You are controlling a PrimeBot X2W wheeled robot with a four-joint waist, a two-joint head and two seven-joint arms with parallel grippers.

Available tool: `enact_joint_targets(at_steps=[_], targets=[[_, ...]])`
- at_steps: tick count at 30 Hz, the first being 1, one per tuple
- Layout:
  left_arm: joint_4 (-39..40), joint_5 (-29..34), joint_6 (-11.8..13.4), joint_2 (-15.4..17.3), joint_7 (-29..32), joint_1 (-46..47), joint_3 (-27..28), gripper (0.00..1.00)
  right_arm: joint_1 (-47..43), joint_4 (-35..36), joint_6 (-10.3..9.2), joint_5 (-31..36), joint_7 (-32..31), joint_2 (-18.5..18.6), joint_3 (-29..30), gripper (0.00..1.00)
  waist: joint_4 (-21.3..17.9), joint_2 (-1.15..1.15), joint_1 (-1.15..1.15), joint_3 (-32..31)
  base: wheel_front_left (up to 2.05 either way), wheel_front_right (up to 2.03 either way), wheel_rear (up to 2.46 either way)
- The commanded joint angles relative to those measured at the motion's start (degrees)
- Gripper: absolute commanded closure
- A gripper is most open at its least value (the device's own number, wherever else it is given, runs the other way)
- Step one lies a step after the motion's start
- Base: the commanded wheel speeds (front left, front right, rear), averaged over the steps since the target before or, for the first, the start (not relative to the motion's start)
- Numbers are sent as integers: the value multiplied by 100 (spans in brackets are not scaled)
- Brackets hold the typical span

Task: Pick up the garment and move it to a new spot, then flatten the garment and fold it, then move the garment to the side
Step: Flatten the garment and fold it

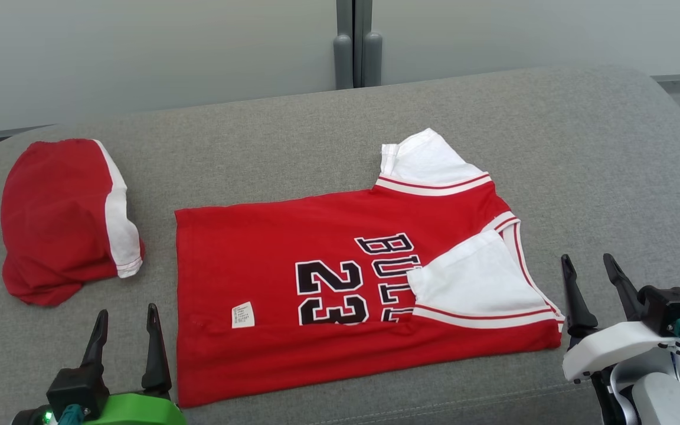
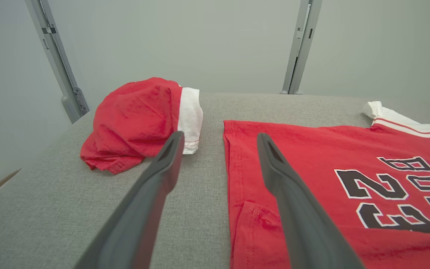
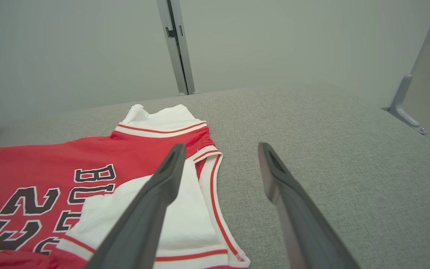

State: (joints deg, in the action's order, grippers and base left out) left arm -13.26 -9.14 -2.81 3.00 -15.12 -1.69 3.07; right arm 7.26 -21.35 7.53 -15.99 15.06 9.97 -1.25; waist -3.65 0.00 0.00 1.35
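A grey cushion (image 1: 582, 153) spreads across the head view, with a pale wall (image 1: 139, 53) behind it and a grey post (image 1: 356, 44) standing at the back centre. On the cushion's left side lies a crumpled red and white bundle (image 1: 56, 218) of cloth. It sits well apart from the jersey, with a strip of bare cushion between the two.

The jersey (image 1: 257, 248) lies flat near the middle of the cushion, towards the front edge. It is red with white trim and black print reading "23" and part of a team name, turned sideways. Its long axis runs left to right in the head view, with the hem pointing left towards the bundle and the neck end pointing right. One white sleeve (image 1: 428, 156) sticks out on the far side. The near sleeve (image 1: 476, 277) is folded in over the chest, covering part of the lettering. A small white label (image 1: 243, 314) shows close to the hem.

The left gripper (image 1: 127, 311) sits at the lower left, just beside the hem's near corner, fingers spread apart and holding nothing. In its wrist view the left gripper (image 2: 219, 137) frames the hem edge of the jersey (image 2: 304, 149), with the bundle (image 2: 136, 116) beyond. The right gripper (image 1: 586, 258) sits at the lower right, just beside the neck end, fingers also spread and empty. In its wrist view the right gripper (image 3: 220, 147) has one finger across the jersey (image 3: 43, 160) and the other over bare cushion.
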Motion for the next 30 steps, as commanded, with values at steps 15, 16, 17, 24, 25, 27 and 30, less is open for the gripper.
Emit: enact_joint_targets(at_steps=[15, 16, 17, 24, 25, 27, 30], targets=[[-426, 269, -301, 187, 7, 551, -276, 0, 341, -145, -8, 67, 13, 70, -249, 0, 46, 0, 0, 85, 0, 0, 0], [-526, 255, -333, 216, 7, 686, -332, 0, 404, -172, -8, 62, 10, 71, -266, 0, 42, 0, 0, 110, 0, 0, 0], [-648, 227, -367, 243, 6, 817, -410, 0, 465, -191, -8, 71, 8, 68, -288, 0, 35, 0, 0, 140, 0, 0, 0], [-1541, -49, -460, 432, 9, 1699, -787, 0, 795, -242, -8, 40, 11, 69, -472, 0, -131, 0, 0, 426, 0, 0, 0], [-1709, -106, -463, 462, 29, 1846, -844, 0, 850, -250, -8, 26, 13, 69, -511, 0, -175, 0, 0, 484, 0, 0, 0], [-2021, -236, -464, 544, 31, 2157, -971, 0, 937, -278, -8, 4, 16, 68, -577, 0, -274, 0, 0, 605, 0, 0, 0], [-2606, -561, -465, 776, 63, 2685, -1311, 0, 1100, -297, -8, -6, 20, 41, -641, 0, -474, 0, 0, 846, 0, 0, 0]])
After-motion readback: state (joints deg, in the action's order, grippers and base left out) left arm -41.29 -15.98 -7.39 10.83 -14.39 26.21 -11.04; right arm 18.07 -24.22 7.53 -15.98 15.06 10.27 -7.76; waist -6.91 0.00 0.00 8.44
